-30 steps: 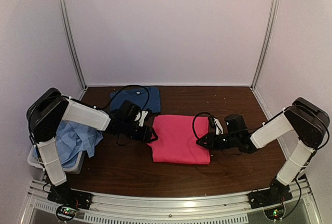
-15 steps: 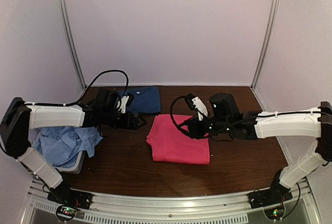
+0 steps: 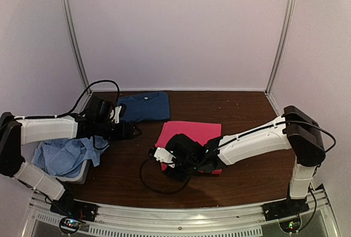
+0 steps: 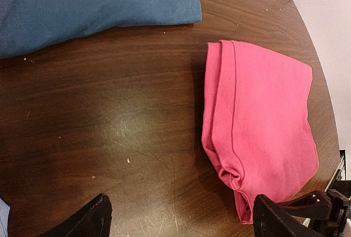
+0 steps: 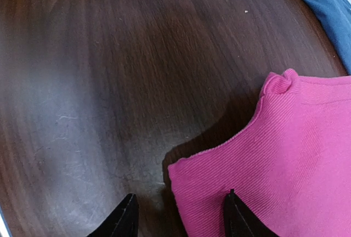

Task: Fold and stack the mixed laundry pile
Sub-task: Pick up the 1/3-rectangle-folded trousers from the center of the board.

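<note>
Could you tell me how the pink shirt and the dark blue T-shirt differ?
The pink shirt lies centrally; the dark blue T-shirt lies further back and left. The pink shirt's edge shows layers and a bunched corner; the dark blue T-shirt's looks smooth. Both are folded flat.

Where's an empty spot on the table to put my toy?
Bare: the back right corner of the table, between the pink shirt and the right wall, and the front right strip. Crowded: left of the pink shirt, near the dark blue T-shirt, left gripper and right gripper.
</note>
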Motion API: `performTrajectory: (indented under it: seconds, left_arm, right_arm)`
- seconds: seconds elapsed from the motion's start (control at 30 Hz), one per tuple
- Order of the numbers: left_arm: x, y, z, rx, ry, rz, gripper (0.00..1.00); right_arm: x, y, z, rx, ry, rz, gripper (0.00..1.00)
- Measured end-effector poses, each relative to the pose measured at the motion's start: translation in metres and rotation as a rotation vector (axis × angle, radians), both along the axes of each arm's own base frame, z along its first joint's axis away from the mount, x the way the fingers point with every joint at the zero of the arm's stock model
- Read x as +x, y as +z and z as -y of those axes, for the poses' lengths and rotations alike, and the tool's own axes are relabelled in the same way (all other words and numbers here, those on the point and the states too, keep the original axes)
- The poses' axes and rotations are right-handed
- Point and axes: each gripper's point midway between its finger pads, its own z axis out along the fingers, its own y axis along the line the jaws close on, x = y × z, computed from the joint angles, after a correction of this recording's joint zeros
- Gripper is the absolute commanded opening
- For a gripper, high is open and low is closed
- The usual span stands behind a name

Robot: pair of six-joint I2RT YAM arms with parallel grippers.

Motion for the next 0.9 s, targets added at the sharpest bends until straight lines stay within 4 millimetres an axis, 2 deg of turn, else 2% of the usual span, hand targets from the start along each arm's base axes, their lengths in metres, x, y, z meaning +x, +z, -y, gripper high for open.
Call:
performTrajectory:
  seconds: [0.07,0.17,0.3,0.4,0.5,0.7,0.73,0.77,0.9]
  left_arm:
    - [-0.001,-0.001,0.000,0.000,0.001,-0.003,0.91]
    - [-0.001,0.001,-0.001,-0.002,0.002,0.000,0.91]
    - [-0.002,0.002,-0.001,-0.002,0.002,0.000,0.91]
    - [-0.002,0.001,-0.001,-0.001,0.003,-0.002,0.91]
    - [-0.001,0.001,-0.002,0.001,0.006,-0.002,0.91]
    - [-0.001,-0.013,-0.003,0.016,0.007,-0.037,0.92]
    - [-0.001,-0.015,-0.002,0.017,0.004,-0.046,0.92]
    - [-0.002,-0.017,-0.001,0.015,0.000,-0.054,0.97]
    - [-0.001,-0.015,0.009,-0.029,-0.022,-0.054,0.98]
  right_arm:
    - [0.005,-0.013,-0.004,-0.043,0.000,0.018,0.58]
    - [0.015,-0.020,-0.009,-0.076,-0.016,0.051,0.57]
    - [0.025,-0.027,-0.010,-0.114,-0.039,0.097,0.46]
    - [0.031,-0.033,-0.008,-0.147,-0.065,0.140,0.26]
    - [0.037,-0.033,-0.005,-0.174,-0.100,0.196,0.00]
    - [0.037,-0.030,0.001,-0.192,-0.132,0.282,0.00]
    - [0.036,-0.028,0.005,-0.185,-0.133,0.285,0.00]
    - [0.034,-0.026,0.011,-0.187,-0.131,0.286,0.00]
    - [0.028,-0.006,0.033,-0.172,-0.119,0.294,0.00]
